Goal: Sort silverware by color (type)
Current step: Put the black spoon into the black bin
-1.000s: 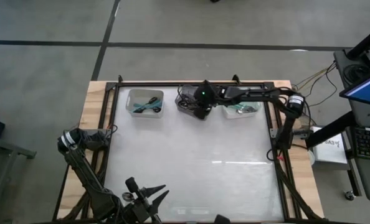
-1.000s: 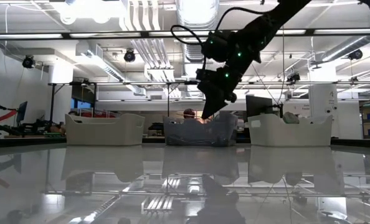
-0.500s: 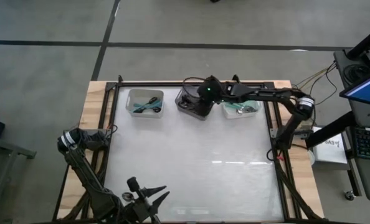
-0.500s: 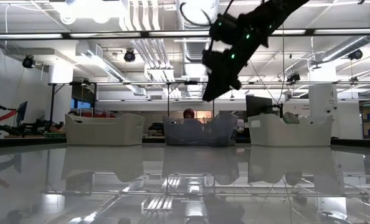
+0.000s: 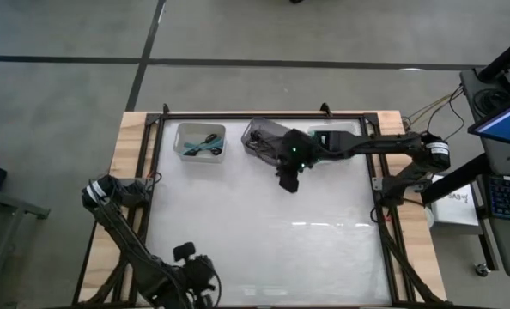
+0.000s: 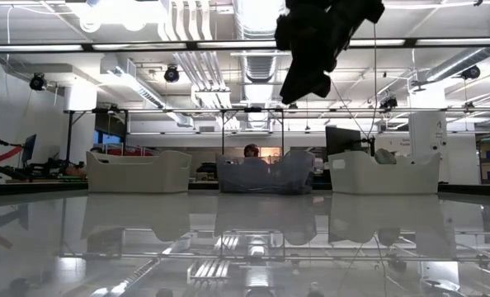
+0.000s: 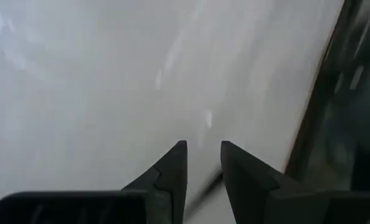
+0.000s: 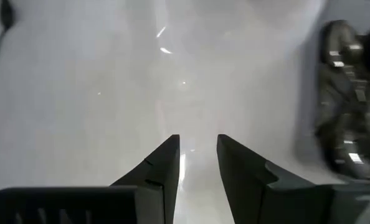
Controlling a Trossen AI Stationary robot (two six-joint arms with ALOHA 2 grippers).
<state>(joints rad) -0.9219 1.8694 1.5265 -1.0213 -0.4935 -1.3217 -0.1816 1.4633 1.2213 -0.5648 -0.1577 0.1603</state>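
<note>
Three small bins stand along the table's far edge. The left bin (image 5: 200, 142) holds teal-handled and black spoons (image 5: 207, 143). The middle bin (image 5: 264, 137) looks dark inside. My right arm partly covers the right bin (image 5: 342, 134). My right gripper (image 5: 288, 181) hangs high above the table just near of the middle bin, fingers open (image 8: 197, 138) with nothing between them. It shows at the top of the low view (image 6: 298, 89). My left gripper (image 5: 193, 271) is moving quickly down at the near edge, open (image 7: 203, 144) and empty.
The white tabletop (image 5: 264, 232) stretches between the bins and the near edge. A dark metal frame (image 5: 156, 172) runs round the table. In the low view the three bins (image 6: 138, 172) (image 6: 266, 175) (image 6: 383, 173) stand in a row at the back.
My right gripper has risen out of the middle bin and come toward the table's near edge, now hanging over the bare table in front of that bin. My left gripper has come well down at the near edge and swung from pointing level to pointing mostly down.
</note>
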